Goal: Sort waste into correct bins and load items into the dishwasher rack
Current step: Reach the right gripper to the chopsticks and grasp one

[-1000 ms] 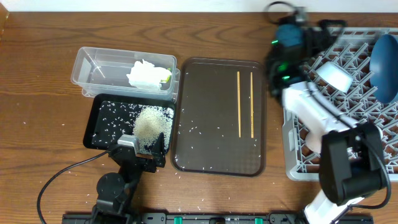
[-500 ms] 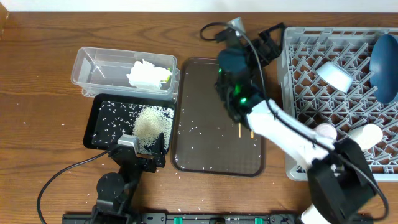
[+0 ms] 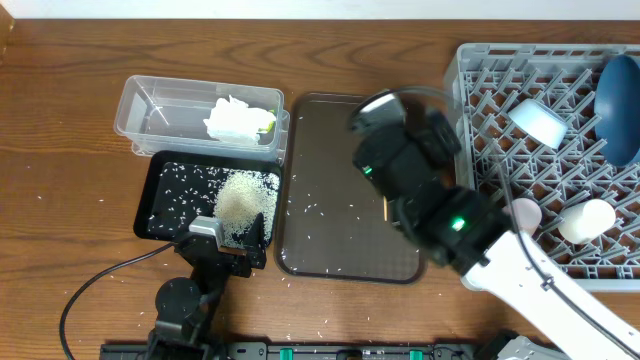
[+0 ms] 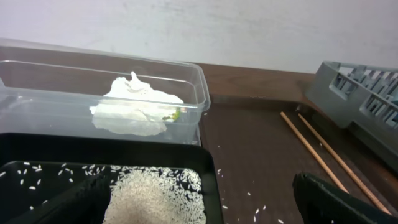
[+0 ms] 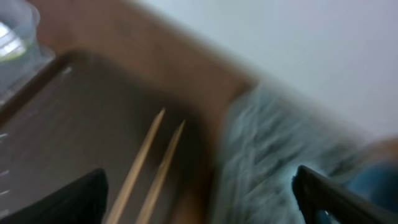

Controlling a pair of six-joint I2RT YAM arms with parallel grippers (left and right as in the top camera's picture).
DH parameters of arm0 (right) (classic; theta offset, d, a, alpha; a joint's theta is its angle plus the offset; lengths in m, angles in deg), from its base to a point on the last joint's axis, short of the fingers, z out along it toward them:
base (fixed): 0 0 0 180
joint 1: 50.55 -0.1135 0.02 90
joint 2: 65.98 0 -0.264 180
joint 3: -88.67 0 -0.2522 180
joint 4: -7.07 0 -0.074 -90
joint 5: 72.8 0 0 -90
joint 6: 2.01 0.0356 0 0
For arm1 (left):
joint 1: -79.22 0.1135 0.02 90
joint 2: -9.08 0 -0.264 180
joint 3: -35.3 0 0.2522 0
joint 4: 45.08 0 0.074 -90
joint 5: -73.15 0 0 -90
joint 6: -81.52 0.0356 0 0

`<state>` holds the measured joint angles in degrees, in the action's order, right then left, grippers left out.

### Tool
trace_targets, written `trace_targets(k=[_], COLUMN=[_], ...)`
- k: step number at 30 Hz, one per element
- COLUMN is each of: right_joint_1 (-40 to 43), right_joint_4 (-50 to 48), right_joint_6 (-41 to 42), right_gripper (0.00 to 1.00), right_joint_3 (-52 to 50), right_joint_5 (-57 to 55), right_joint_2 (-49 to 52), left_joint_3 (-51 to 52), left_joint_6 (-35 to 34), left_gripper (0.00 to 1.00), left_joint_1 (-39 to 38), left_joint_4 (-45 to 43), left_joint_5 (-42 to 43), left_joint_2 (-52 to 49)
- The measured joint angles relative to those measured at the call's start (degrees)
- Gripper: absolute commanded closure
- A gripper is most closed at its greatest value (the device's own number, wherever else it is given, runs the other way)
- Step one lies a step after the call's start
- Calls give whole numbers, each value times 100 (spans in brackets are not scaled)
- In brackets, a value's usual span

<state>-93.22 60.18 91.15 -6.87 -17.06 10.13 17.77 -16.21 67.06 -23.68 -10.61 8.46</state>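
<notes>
Your right arm covers much of the brown tray (image 3: 320,150) from overhead, so the chopsticks (image 4: 314,152) are nearly hidden there. The left wrist view shows them side by side on that tray, near the rack (image 3: 466,150). The right wrist picture is smeared, yet the right end effector (image 5: 202,199) reads as spread wide and empty. The left end effector (image 4: 199,202) is fully spread too, holding nothing, above the rice (image 4: 155,196) in the black tray (image 4: 62,152). Tissue (image 4: 134,112) lies in the clear tub (image 4: 199,81) — the wrapper (image 4: 176,114) barely peeks out.

Two chopsticks (image 4: 313,150), two cups (image 3: 586,220), one plate (image 3: 621,95), one bowl (image 3: 540,122)
</notes>
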Motion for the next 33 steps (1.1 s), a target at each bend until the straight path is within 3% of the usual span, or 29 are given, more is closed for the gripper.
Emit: trace_targets(k=[4,10,15,25,33], right_joint_1=[914,1733,1856,1856,1849], right_joint_4=[789,636,151,-638,-758], right_joint_6=[1502,2312,2529,2618,2693], right_gripper=[24,37,50,55,80], right_joint_3=[-35,-37,-37,-42,-39], right_joint_5=[1412,2787,3482,3814,3617], right_joint_2=[295,1196,1954,3187,3600], left_joint_3=[0,0,0,0,0], left_joint_6=[-2,-2,-2,-2,-2], left_gripper=[4,4,4,4,4], left_joint_1=[0,0,0,0,0], left_joint_4=[-2,-2,-2,-2,-2], left_joint_5=[2,0,2,2,2], left_joint_2=[0,0,0,0,0])
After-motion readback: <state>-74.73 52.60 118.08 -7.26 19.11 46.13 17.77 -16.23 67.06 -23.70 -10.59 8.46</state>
